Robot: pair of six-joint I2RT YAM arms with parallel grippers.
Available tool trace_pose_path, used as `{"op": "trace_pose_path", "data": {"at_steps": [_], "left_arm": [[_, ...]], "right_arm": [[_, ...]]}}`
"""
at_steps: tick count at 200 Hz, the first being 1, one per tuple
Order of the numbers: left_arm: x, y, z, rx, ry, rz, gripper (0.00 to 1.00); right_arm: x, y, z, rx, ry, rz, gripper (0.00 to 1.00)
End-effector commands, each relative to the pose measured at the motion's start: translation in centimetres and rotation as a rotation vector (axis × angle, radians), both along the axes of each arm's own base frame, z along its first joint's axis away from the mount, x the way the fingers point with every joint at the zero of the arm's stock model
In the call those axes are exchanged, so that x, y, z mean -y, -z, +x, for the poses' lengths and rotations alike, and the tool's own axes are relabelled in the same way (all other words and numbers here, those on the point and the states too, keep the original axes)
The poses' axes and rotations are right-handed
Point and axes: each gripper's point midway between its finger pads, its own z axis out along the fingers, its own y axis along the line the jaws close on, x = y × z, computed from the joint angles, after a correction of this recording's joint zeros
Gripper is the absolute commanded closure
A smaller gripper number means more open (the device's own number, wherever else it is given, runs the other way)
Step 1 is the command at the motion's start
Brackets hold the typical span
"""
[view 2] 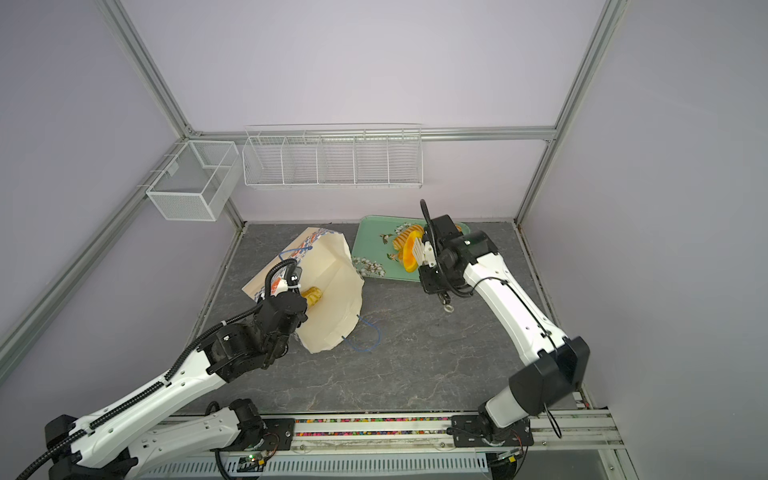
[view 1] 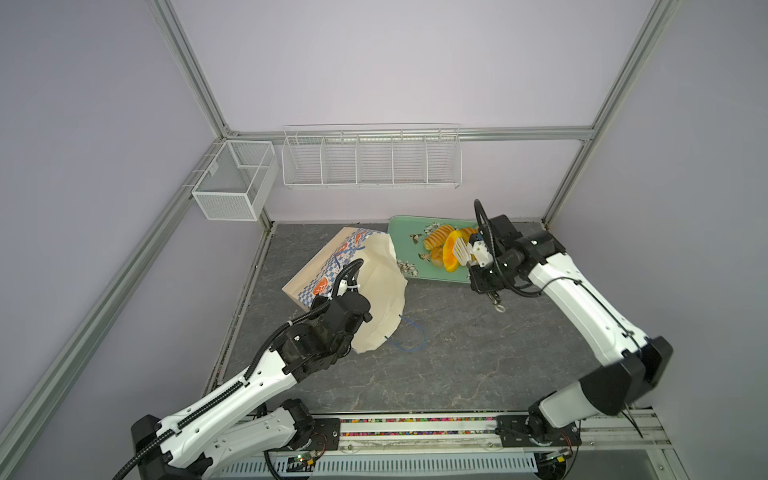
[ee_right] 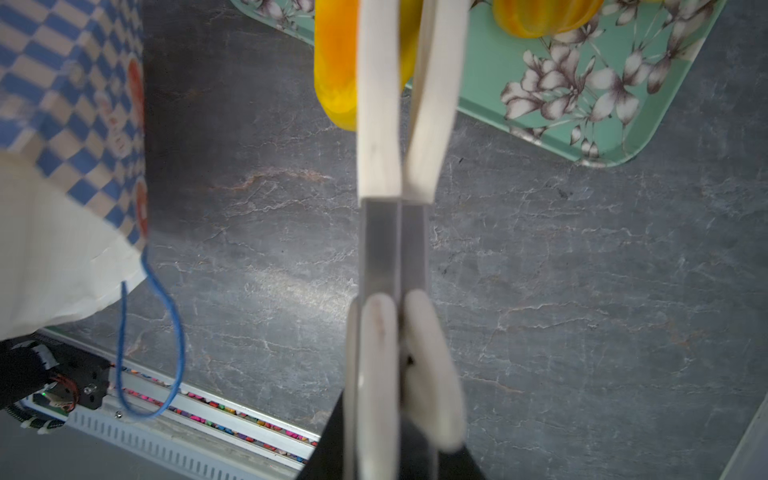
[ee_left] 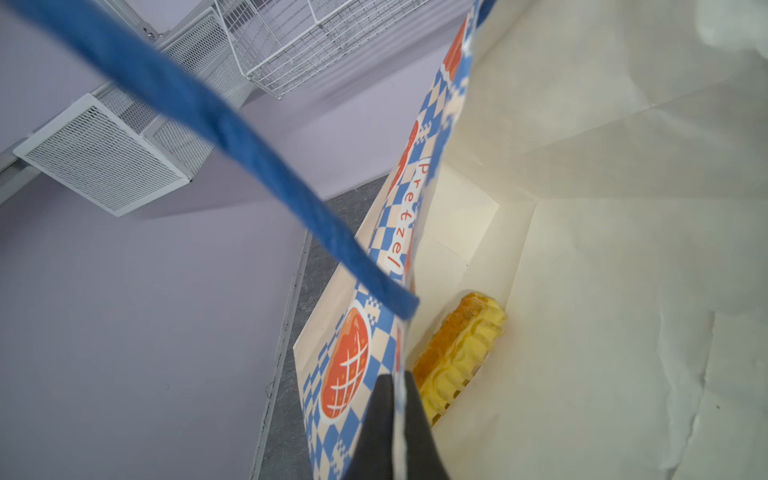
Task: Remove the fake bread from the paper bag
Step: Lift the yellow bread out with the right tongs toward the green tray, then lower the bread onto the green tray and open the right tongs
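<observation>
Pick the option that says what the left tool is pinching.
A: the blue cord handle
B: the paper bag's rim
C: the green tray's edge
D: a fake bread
B: in the left wrist view the left tool is shut on the paper bag at its printed rim; the blue cord handle crosses clear of it and the fake bread lies deeper inside.

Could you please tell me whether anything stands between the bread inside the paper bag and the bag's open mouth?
Nothing visible does. The bread lies alone inside the paper bag, whose mouth gapes open. The left gripper pinches the rim beside it, and the blue cord handle appears to run outside that edge.
</observation>
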Motion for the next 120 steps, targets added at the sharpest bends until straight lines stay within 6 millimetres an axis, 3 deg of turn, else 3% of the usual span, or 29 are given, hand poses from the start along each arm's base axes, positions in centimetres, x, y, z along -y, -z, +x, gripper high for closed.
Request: {"op": "trace_pose_path", "data": {"at_steps": [1, 31, 65, 120], "left_arm": [[-1.8, -1.4, -0.5, 0.033, -0.064, -0.016, 1.0], [-2.4, -1.4, -0.7, 0.033, -0.076, 0.009, 1.0], [-2.6, -1.1, -0.5, 0.032, -0.079, 0.044, 1.0], [-2.6, -0.7, 0.1, 0.023, -0.079, 0.061, 1.0]], "right_arm": [[-0.6, 0.6, 1.8, 0.004, -0.064, -0.111, 0.93], [-1.5, 2.8, 4.8, -0.007, -0.102, -0.226, 0.93], [-1.9, 4.5, 7.0, -0.007, -0.146, -0.38, 0.93], [-2.5, 7.4, 8.0, -0.049, -0.193, -0.525, 0.92]]}}
